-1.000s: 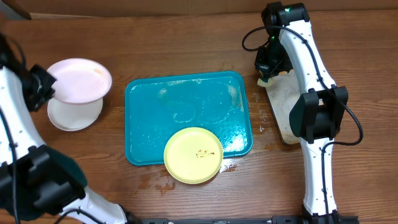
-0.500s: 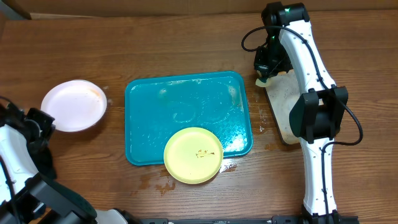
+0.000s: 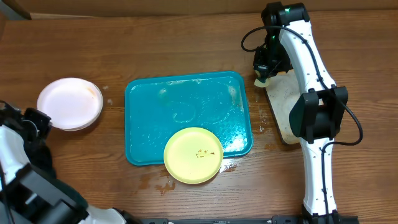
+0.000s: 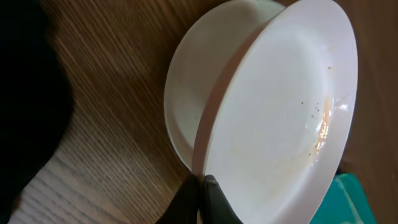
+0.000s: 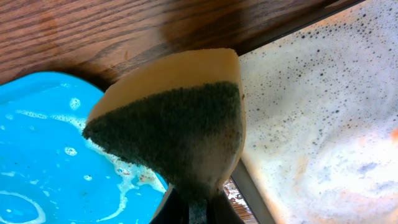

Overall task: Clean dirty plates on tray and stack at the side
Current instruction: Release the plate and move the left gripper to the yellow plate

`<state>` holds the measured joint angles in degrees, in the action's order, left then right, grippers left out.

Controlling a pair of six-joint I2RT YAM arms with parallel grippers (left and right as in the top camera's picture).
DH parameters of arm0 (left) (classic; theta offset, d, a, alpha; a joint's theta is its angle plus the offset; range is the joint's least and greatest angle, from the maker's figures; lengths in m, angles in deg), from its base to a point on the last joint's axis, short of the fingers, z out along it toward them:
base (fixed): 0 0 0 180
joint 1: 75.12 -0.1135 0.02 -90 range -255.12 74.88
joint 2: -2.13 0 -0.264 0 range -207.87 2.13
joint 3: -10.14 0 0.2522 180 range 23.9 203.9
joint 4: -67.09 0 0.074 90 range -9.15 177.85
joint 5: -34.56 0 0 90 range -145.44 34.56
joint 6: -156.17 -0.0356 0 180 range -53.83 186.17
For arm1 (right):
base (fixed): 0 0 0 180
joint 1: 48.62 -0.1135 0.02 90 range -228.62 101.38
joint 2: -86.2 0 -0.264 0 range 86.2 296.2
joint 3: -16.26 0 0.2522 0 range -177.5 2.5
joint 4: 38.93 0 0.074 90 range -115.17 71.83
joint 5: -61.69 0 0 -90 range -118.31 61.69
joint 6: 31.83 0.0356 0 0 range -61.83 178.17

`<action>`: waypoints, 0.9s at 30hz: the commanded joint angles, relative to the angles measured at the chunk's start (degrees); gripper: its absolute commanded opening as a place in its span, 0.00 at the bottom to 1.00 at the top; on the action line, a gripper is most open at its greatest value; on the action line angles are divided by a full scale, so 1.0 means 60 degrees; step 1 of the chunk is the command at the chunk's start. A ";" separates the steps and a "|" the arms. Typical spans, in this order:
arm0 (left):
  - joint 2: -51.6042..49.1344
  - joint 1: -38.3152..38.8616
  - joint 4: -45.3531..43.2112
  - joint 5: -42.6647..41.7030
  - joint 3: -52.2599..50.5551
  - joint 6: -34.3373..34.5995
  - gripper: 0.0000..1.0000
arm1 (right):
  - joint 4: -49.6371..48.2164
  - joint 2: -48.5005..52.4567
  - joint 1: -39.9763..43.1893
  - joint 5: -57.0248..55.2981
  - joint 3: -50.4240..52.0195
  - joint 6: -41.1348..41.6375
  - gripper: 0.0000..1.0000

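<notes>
Far left, your left gripper pinches the white plate by its rim: light, stiff, probably slick; right gripper clamps the sponge.

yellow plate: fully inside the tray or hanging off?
Hanging off: the yellow plate straddles the turquoise tray at its near rim, its lower part over the wooden table.
</notes>
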<state>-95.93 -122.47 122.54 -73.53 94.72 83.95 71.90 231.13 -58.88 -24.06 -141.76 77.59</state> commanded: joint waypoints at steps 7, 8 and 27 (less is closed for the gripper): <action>-0.0637 0.0040 -0.0521 -0.0200 -0.0055 -0.0259 0.11 | 0.0000 -0.0040 -0.0007 0.0098 -0.0219 -0.0248 0.04; -0.0637 0.0040 -0.0597 -0.0200 -0.0055 -0.0251 0.11 | 0.0000 -0.0040 -0.0007 0.0098 -0.0219 -0.0248 0.04; -0.0189 0.2579 -0.0240 -0.0459 0.0062 -0.0612 0.17 | 0.0000 -0.0055 0.0291 0.0095 -0.0219 -0.0291 0.04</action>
<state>-99.65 -111.80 120.64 -74.77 94.64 81.54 71.95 231.13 -58.33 -23.86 -141.76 76.14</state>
